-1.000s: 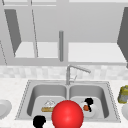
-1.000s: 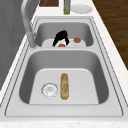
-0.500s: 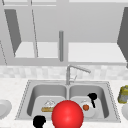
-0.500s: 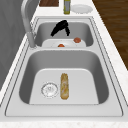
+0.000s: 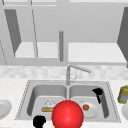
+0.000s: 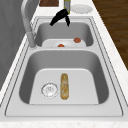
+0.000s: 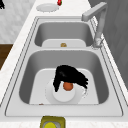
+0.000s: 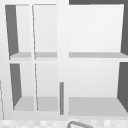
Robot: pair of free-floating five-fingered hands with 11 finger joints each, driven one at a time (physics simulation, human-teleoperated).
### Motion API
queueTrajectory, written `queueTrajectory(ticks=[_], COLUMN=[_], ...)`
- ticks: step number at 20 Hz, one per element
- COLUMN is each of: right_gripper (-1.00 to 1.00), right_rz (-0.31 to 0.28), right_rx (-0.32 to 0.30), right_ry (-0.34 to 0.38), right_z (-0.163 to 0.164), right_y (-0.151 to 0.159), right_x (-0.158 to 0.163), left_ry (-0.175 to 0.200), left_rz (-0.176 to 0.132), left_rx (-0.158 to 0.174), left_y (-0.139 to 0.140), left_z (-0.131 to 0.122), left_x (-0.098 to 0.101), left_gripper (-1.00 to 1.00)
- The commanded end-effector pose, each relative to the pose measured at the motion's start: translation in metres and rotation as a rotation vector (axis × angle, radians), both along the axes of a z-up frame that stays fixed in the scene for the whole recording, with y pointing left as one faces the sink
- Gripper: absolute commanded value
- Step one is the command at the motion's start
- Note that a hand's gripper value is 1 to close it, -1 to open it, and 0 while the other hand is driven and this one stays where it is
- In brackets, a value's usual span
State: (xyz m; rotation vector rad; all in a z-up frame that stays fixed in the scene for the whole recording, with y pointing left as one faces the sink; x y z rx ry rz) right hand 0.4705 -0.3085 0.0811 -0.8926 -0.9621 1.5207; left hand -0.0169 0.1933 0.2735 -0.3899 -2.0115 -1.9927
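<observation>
My right hand (image 5: 98, 92) hangs open over the right basin, fingers pointing down. In the right side view the right hand (image 7: 71, 76) is above a white plate (image 7: 75, 96) bearing a small orange ball (image 7: 67, 86), apart from both. The left side view has this hand (image 6: 60, 17) near the basin's far end, with the plate (image 6: 53, 43) below it. My left hand (image 5: 39, 121) hovers at the sink's front edge, beside a big red ball (image 5: 67, 115). A bread roll (image 6: 64, 85) lies in the left basin next to the drain (image 6: 49, 89).
The faucet (image 5: 75, 70) swings over the right basin. A yellow-green jar (image 5: 123, 94) stands on the counter at the right, a white plate (image 5: 3, 108) lies at the left. A second orange bit (image 6: 77, 40) rests by the sink plate. Open shelves (image 8: 95, 55) hang above.
The right hand has lifted away from the plate and drifted toward the right end of the basin. The left hand and the red ball have stayed put.
</observation>
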Motion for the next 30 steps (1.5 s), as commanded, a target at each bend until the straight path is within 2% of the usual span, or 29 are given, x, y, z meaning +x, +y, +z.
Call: queueTrajectory(ticks=[1,19,22,30], right_gripper=[-1.0,-1.0,-1.0,-1.0], right_rz=[-0.012,-0.025,-0.02,-0.004], right_rx=[0.009,0.026,0.034,0.058], right_ry=[0.0,0.016,0.025,0.031], right_z=[0.026,0.152,0.163,0.168], right_y=[-0.019,-0.111,-0.127,-0.173], right_x=[0.0,0.0,0.0,0.003], left_ry=[0.0,0.0,0.0,0.0], left_rz=[0.0,0.0,0.0,0.0], left_rx=[0.0,0.0,0.0,0.0], left_y=[0.0,0.0,0.0,0.0], left_z=[0.0,0.0,0.0,0.0], left_x=[0.0,0.0,0.0,0.0], left_gripper=[0.0,0.0,0.0,0.0])
